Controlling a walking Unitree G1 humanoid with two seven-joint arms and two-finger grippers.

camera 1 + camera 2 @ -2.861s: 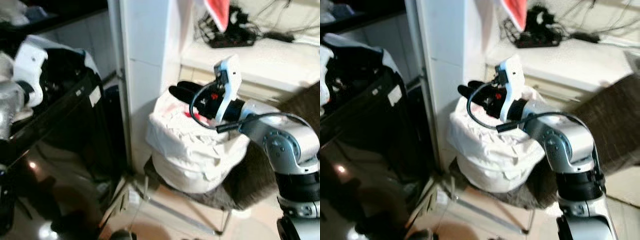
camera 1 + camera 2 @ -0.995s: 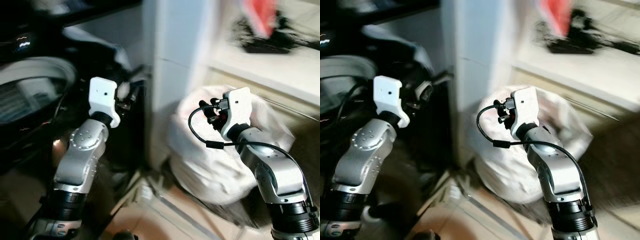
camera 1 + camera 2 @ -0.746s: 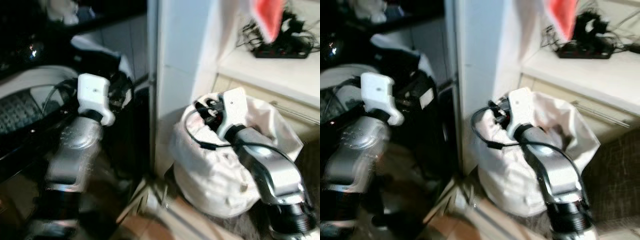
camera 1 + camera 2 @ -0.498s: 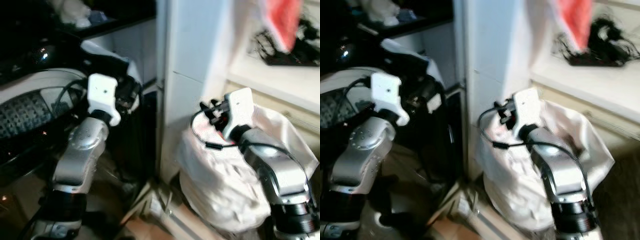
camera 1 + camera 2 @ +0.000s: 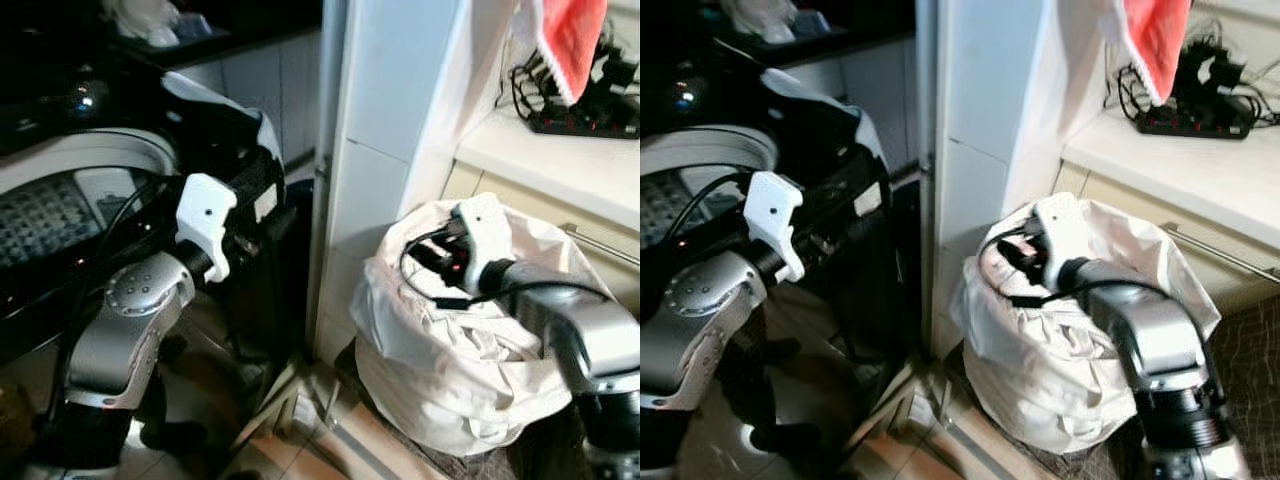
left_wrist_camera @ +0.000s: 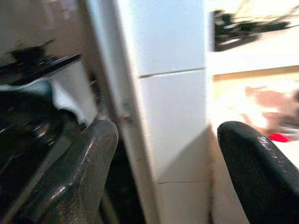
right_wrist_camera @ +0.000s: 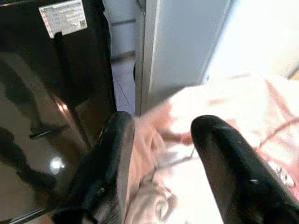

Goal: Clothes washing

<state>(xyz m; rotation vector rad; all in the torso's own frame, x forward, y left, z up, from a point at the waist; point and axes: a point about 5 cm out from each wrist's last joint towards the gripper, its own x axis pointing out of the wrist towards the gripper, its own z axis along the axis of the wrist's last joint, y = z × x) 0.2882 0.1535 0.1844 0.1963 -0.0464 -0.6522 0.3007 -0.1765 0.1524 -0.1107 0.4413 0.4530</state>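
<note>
Laundry bag (image 5: 450, 370): white, full of clothes, on a brown-covered seat at 4 o'clock, against the white pillar (image 5: 390, 150).
Right gripper (image 7: 161, 154): fingers spread, empty, poised over the bag's open top.
Left gripper (image 6: 163, 163): fingers wide apart, empty, raised at 9 o'clock before the dark washing machine (image 5: 70, 200).

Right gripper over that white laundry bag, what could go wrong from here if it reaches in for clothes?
The right gripper hangs open over the pale clothes in the white laundry bag. The bag's rim is soft and crumpled, so a finger might catch bag fabric along with a garment. The wrist cable loops just above the opening and could snag. The bag sits close to the white pillar, so a pull might tip it.
</note>
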